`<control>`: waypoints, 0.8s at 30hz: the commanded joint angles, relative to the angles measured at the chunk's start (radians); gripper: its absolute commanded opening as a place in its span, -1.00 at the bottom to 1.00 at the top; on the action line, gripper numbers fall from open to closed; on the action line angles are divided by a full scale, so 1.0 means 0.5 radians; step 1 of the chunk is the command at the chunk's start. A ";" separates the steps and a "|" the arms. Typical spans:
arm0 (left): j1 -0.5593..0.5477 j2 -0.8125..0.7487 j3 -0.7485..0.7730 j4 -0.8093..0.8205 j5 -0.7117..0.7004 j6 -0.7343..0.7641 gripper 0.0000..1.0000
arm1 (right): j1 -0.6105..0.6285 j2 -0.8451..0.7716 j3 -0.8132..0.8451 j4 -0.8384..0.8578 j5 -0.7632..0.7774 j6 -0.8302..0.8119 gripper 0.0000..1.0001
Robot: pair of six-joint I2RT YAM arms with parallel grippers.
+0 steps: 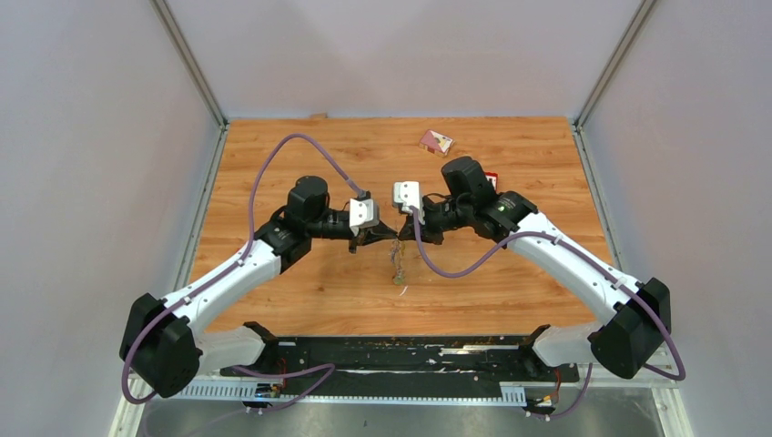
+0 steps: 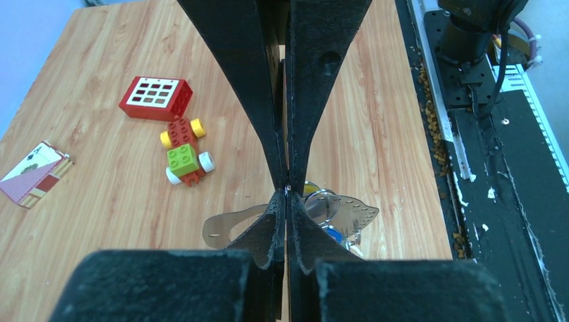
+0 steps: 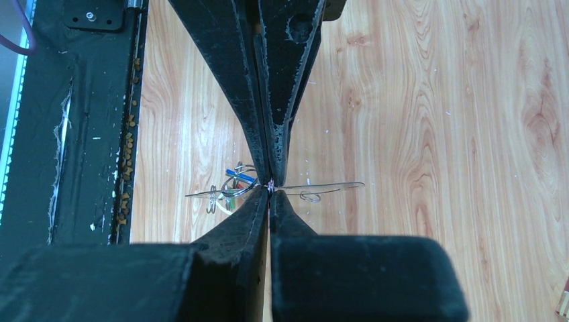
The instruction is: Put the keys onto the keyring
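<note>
Both arms meet over the middle of the wooden tabletop [image 1: 300, 155] with the keyring [image 2: 225, 227], a thin round wire ring, held up between them. The left arm's fingers [image 2: 248, 80] are pressed together, apparently pinching the wire of the keyring. The right arm's fingers [image 3: 228, 67] are likewise together and nip the same loop; that wrist view shows the flat keys edge-on as thin lines. The keys [image 3: 231, 189], wide flat grey metal pieces with small coloured plastic tags, dangle in a bunch just below the keyring. Whether each one is properly threaded cannot be told.

With two pinches on one thin ring, the thing to get right is probably a steady hold. One arm should keep the keyring level and firm while the other does any adjusting, with no twisting against each other, or the ring may slip and the keys swing.

No open container is in sight. Beyond the keyring lie a green, yellow and red brick toy car [image 2: 184, 154] and a red block with a white grid [image 2: 156, 98]. Further beyond it is a small pink-and-white card packet [image 2: 33, 176], closed, its contents unseen.
</note>
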 commanded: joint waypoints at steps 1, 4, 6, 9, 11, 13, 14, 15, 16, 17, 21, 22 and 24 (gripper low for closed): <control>-0.014 0.005 0.066 0.059 0.008 -0.007 -1.00 | 0.014 -0.016 0.014 0.136 -0.048 0.025 -1.00; -0.014 -0.018 0.046 0.095 0.003 -0.049 -1.00 | 0.014 -0.022 0.006 0.138 -0.041 0.021 -0.95; -0.013 -0.052 0.010 0.150 0.001 -0.092 -1.00 | 0.010 -0.043 -0.008 0.148 -0.026 0.019 -0.78; -0.010 -0.108 -0.068 0.303 0.031 -0.203 -1.00 | 0.004 -0.098 -0.040 0.174 -0.004 0.019 -0.50; -0.010 -0.135 -0.116 0.464 0.059 -0.318 -1.00 | -0.009 -0.144 -0.075 0.207 -0.016 0.030 -0.34; -0.009 -0.138 -0.145 0.576 0.084 -0.428 -1.00 | -0.031 -0.188 -0.113 0.236 -0.046 0.040 -0.28; -0.008 -0.140 -0.152 0.617 0.098 -0.468 -1.00 | -0.042 -0.208 -0.127 0.239 -0.075 0.038 -0.27; -0.009 -0.140 -0.160 0.655 0.103 -0.505 -1.00 | -0.050 -0.230 -0.139 0.239 -0.103 0.037 -0.27; -0.008 -0.138 -0.173 0.700 0.109 -0.557 -1.00 | -0.059 -0.241 -0.144 0.231 -0.131 0.031 -0.27; -0.008 -0.136 -0.187 0.753 0.120 -0.591 -1.00 | -0.070 -0.251 -0.148 0.217 -0.163 0.021 -0.27; -0.009 -0.141 -0.259 0.921 0.137 -0.700 -1.00 | -0.085 -0.276 -0.170 0.215 -0.218 -0.003 -0.29; -0.010 -0.144 -0.270 0.947 0.136 -0.718 -1.00 | -0.085 -0.270 -0.170 0.209 -0.232 -0.006 -0.30; -0.009 -0.150 -0.284 0.977 0.136 -0.728 -1.00 | -0.089 -0.259 -0.164 0.201 -0.258 -0.014 -0.33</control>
